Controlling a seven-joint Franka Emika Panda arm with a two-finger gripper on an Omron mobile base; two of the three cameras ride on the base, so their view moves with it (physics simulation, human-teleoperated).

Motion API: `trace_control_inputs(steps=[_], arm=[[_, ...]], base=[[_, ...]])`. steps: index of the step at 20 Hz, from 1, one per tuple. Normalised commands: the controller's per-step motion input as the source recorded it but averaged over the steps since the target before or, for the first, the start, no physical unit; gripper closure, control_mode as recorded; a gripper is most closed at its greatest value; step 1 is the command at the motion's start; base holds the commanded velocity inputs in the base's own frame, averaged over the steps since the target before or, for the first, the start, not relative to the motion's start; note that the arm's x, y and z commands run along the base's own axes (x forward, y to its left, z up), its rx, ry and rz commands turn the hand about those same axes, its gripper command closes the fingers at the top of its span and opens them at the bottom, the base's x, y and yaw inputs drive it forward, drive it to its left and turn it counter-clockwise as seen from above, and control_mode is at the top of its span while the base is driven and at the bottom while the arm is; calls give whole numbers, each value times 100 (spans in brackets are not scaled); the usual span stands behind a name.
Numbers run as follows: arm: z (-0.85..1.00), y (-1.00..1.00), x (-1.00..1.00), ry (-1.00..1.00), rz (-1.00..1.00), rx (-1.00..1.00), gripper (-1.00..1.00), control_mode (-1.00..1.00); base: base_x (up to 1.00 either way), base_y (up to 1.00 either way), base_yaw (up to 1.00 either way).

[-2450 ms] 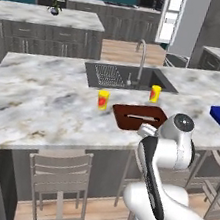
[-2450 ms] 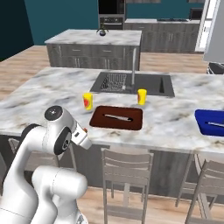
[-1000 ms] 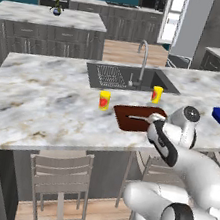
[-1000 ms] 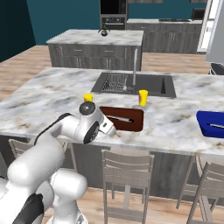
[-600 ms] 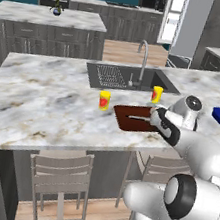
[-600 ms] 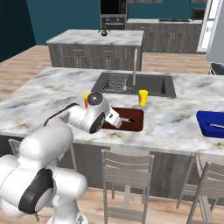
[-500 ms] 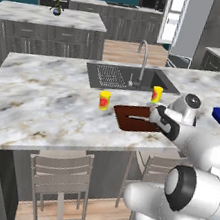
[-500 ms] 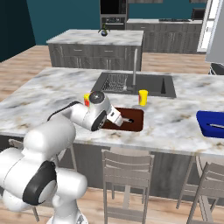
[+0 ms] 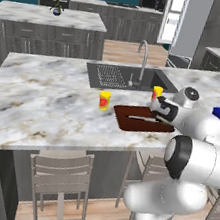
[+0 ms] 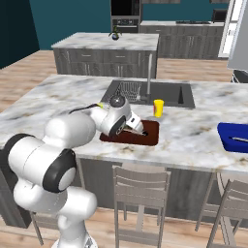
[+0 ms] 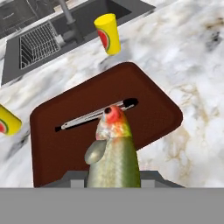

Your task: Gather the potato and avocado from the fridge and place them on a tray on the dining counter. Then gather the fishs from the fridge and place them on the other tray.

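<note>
gripper is clamped on a fish, hovering just above the near edge of the reddish-brown tray on the dining counter. held fish's long axis points out from the jaws across the tray, crossing the metal utensil, which lies left-right mid-tray. release spot is prob. straight below, near side.

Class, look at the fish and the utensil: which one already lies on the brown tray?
The thin grey utensil lying flat across the brown tray. The fish, greenish with a red head, is held in the pincer above it.

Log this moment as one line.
phase: carrying fish | gripper: shut on fish | above: brown tray | tray holds: one utensil
</note>
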Motion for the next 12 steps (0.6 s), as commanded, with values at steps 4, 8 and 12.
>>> trace_control_inputs(steps=[4, 8, 12], arm=[[-7, -4, 28, 2, -2, 0, 100, -100], [-11, 0, 33, 4, -9, -1, 100, -100], [-21, 0, 28, 3, -9, -3, 100, -100]], base=[[0, 0, 0], [0, 0, 0], [0, 0, 0]])
